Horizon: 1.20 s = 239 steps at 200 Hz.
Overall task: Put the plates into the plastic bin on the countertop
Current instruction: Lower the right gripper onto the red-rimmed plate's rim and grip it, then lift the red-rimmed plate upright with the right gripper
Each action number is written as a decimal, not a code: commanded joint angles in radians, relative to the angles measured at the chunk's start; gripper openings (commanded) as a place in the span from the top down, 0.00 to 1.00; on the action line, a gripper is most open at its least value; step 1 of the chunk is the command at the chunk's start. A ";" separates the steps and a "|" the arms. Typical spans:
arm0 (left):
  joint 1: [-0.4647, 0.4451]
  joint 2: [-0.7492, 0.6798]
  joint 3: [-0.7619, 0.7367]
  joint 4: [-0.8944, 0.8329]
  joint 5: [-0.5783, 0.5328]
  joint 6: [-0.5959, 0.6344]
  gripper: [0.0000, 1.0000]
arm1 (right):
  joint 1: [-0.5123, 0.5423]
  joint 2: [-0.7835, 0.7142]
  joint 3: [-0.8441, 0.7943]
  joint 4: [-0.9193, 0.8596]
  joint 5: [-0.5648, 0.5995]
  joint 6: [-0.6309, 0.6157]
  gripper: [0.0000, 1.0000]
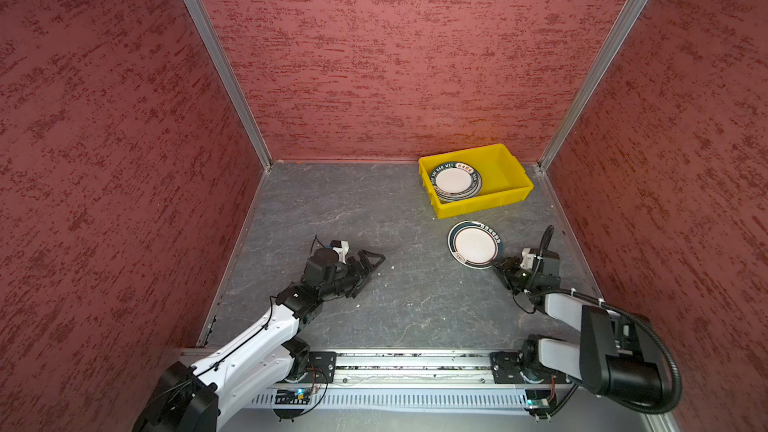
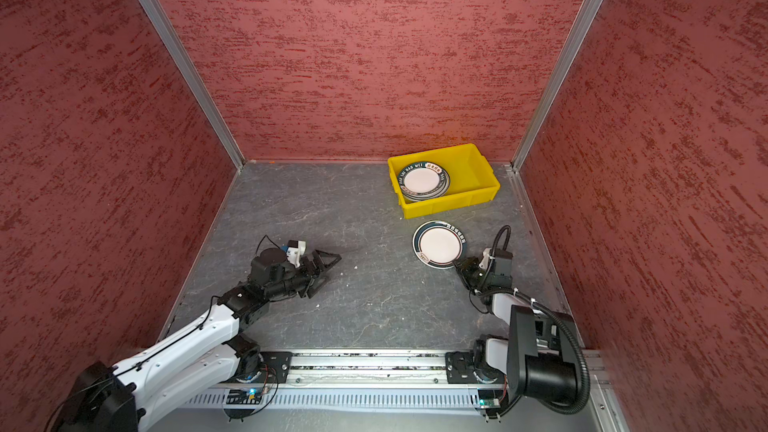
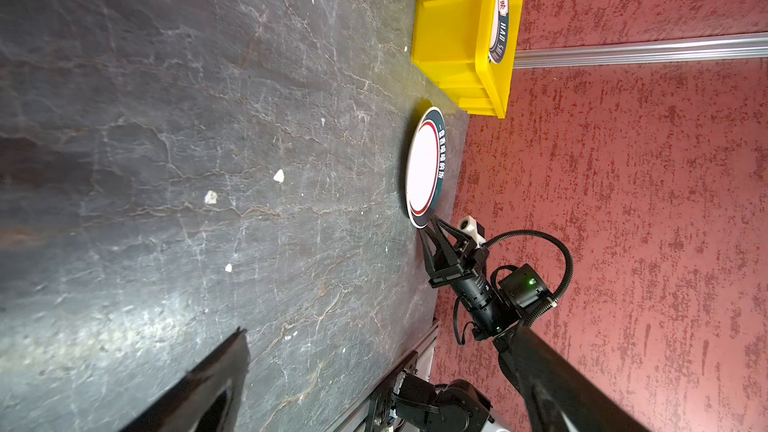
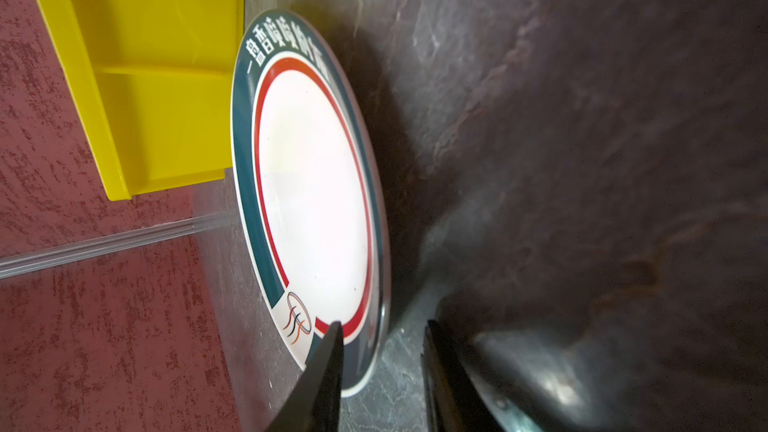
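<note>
One plate (image 1: 475,244) (image 2: 439,244), white with a dark green rim and a red ring, lies on the countertop (image 1: 395,305) just in front of the yellow plastic bin (image 1: 478,205) (image 2: 449,205). A stack of similar plates (image 1: 455,180) (image 2: 423,180) sits in the bin's left half. My right gripper (image 1: 496,261) (image 4: 382,324) straddles the near rim of the loose plate (image 4: 311,184): one finger lies over its top, the other is beside its edge with a gap showing. My left gripper (image 1: 372,274) (image 2: 327,274) is open, empty, turned on its side low over the left-middle countertop.
Small white crumbs (image 3: 278,175) dot the countertop between the arms. Red textured walls close in three sides, and the bin (image 3: 457,35) stands near the back right corner. A metal rail (image 1: 415,363) carrying both arm bases runs along the front edge.
</note>
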 commanded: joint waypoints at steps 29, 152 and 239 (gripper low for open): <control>0.002 0.012 0.012 0.022 0.002 -0.004 0.01 | -0.007 0.036 0.049 0.070 0.013 0.004 0.79; 0.002 0.077 0.044 0.028 0.004 0.002 0.01 | -0.007 0.129 0.112 0.074 0.043 -0.014 0.98; -0.016 0.158 0.107 0.028 0.001 0.040 0.01 | -0.007 0.042 0.107 0.007 0.041 -0.022 1.00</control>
